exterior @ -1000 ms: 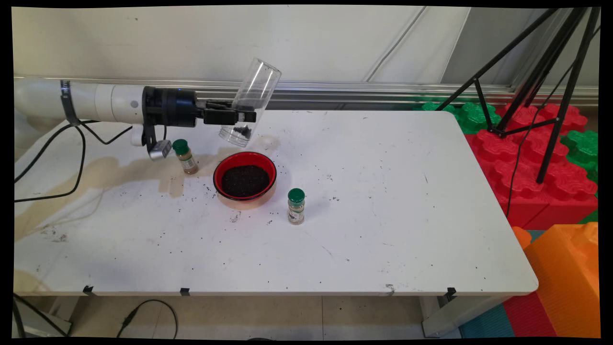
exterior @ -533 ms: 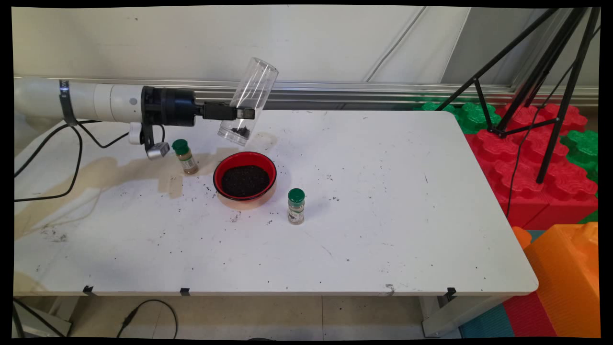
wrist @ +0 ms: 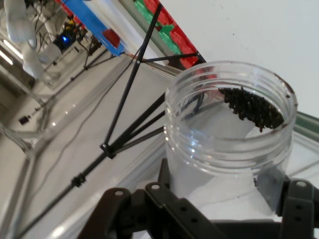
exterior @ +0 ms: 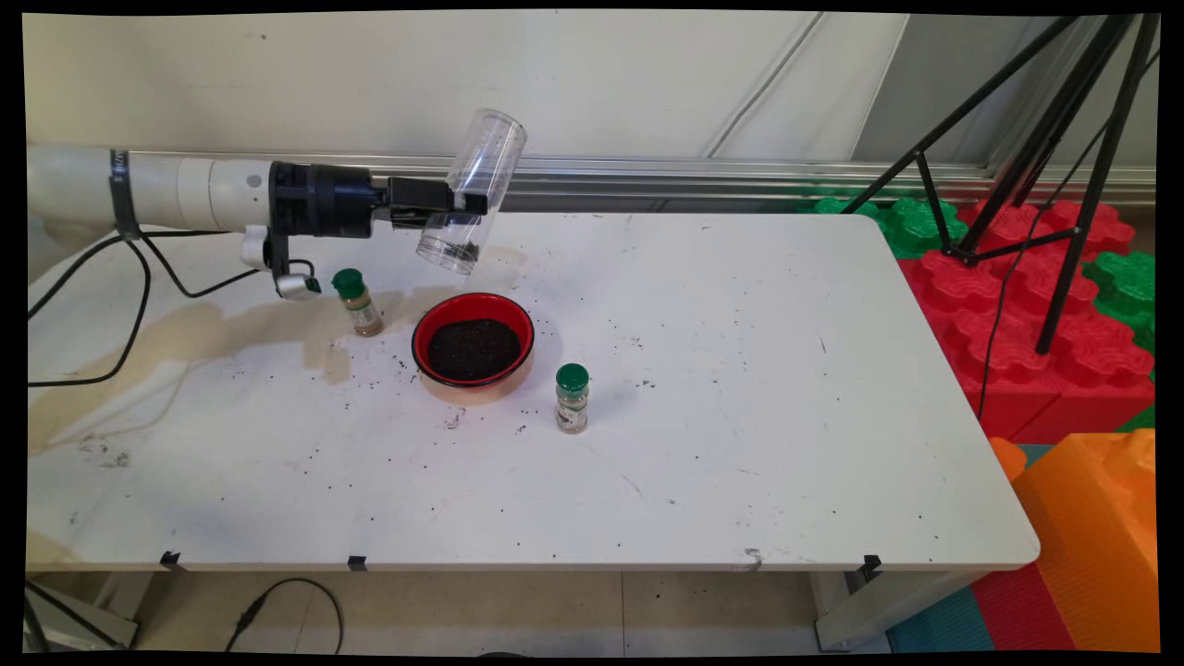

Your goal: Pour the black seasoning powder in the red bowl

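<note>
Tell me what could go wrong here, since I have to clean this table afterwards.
The gripper holds the clear jar tilted above the table, behind the red bowl, not over it. The dark grains left inside might scatter onto the table if it tips further. The smooth jar could also slip. The nearby spice bottle might get knocked.

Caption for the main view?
Gripper holds a tilted clear jar above the table, behind a red bowl of dark grains.
</note>
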Available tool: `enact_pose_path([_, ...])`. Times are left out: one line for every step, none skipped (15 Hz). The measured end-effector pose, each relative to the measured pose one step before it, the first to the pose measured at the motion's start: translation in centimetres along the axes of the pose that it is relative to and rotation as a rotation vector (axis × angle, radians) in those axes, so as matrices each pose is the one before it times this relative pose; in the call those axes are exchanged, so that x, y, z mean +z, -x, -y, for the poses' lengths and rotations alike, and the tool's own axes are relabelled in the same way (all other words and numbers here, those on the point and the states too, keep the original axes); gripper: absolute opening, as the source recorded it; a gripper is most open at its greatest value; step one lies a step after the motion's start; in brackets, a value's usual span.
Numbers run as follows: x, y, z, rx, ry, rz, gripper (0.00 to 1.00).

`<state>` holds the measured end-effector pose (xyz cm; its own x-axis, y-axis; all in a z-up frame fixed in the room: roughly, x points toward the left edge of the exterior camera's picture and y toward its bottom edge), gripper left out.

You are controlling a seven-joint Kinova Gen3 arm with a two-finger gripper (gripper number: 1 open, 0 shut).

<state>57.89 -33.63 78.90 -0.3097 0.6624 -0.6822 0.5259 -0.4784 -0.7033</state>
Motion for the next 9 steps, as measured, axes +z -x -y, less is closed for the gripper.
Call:
enact_pose_path([-0.037,0.061,-0.016,-0.03418,0.00187,0.00115,0.00])
enact_pose_path([-0.033,0.046,0.003,-0.02445,0.00125,0.00094,0.00])
enact_pose_path([-0.051,0.073,0.011,-0.03671,0.00162,0.00184,0.00])
enact_pose_path([-0.061,0.111,0.043,-0.05007,0.00151,0.00326,0.00])
enact_pose_path([-0.023,0.125,0.050,-0.04487,0.00077,0.00363,0.00])
enact_pose_path([-0.021,0.080,0.039,-0.03221,0.00033,0.00249,0.00])
enact_pose_path([-0.020,0.068,0.051,-0.02597,-0.00018,0.00202,0.00])
enact_pose_path([-0.028,0.099,0.062,-0.03913,0.00017,0.00307,0.00])
enact_pose_path([-0.054,0.103,0.079,-0.04706,0.00057,0.00366,0.00])
